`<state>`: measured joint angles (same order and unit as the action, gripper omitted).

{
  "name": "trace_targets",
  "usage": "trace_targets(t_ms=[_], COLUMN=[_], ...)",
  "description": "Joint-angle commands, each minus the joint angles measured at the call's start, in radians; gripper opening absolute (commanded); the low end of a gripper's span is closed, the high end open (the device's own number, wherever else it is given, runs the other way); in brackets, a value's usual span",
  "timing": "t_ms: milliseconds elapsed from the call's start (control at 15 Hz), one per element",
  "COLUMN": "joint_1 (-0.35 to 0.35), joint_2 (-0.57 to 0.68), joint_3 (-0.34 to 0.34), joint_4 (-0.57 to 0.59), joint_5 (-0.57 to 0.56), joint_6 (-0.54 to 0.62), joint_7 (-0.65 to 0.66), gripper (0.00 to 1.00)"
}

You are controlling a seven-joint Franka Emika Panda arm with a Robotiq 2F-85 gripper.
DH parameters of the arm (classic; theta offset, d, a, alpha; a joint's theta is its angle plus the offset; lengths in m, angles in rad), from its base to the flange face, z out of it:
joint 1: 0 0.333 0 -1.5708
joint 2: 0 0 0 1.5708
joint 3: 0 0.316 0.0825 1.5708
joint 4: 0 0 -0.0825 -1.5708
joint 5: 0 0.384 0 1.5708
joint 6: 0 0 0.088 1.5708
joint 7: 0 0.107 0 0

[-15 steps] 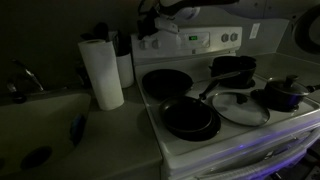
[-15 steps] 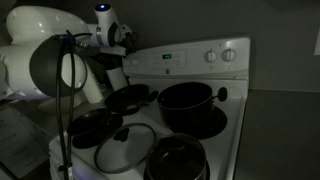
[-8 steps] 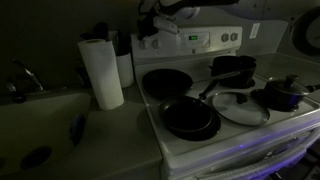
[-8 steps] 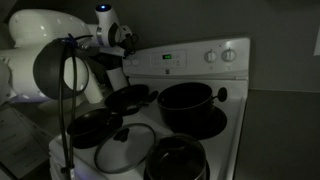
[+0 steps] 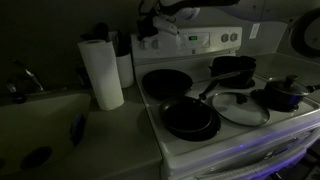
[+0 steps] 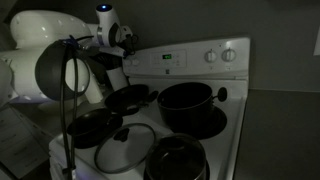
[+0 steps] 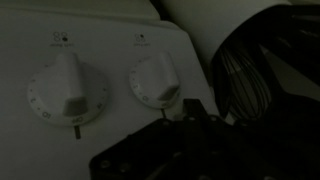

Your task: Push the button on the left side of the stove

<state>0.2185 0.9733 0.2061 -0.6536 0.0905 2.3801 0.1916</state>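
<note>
The white stove (image 5: 205,40) has a raised back panel with round knobs and a small green display; it shows in both exterior views (image 6: 200,58). My gripper (image 5: 150,32) is at the left end of that panel, also seen from the side (image 6: 128,42). In the wrist view its dark fingers (image 7: 195,108) appear closed together, right in front of the panel just below and right of two white knobs (image 7: 65,90) (image 7: 155,82). I see no separate button in the dim light.
A paper towel roll (image 5: 101,72) and a utensil holder with a whisk (image 7: 245,85) stand left of the stove. Black pans (image 5: 190,118), a glass lid (image 5: 240,108) and a pot (image 6: 188,100) cover the burners. A sink (image 5: 40,125) lies further left.
</note>
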Motion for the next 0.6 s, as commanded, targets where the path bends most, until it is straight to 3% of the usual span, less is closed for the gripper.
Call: trace_targets(t_ms=[0,533], joint_1=[-0.005,-0.006], joint_2=[0.065,0.094], joint_3=[0.02,0.041], joint_4=[0.035,0.042], joint_5=[0.026,0.057], joint_6=[0.008,0.006], joint_7=[-0.001,0.009], gripper=[0.0,0.0])
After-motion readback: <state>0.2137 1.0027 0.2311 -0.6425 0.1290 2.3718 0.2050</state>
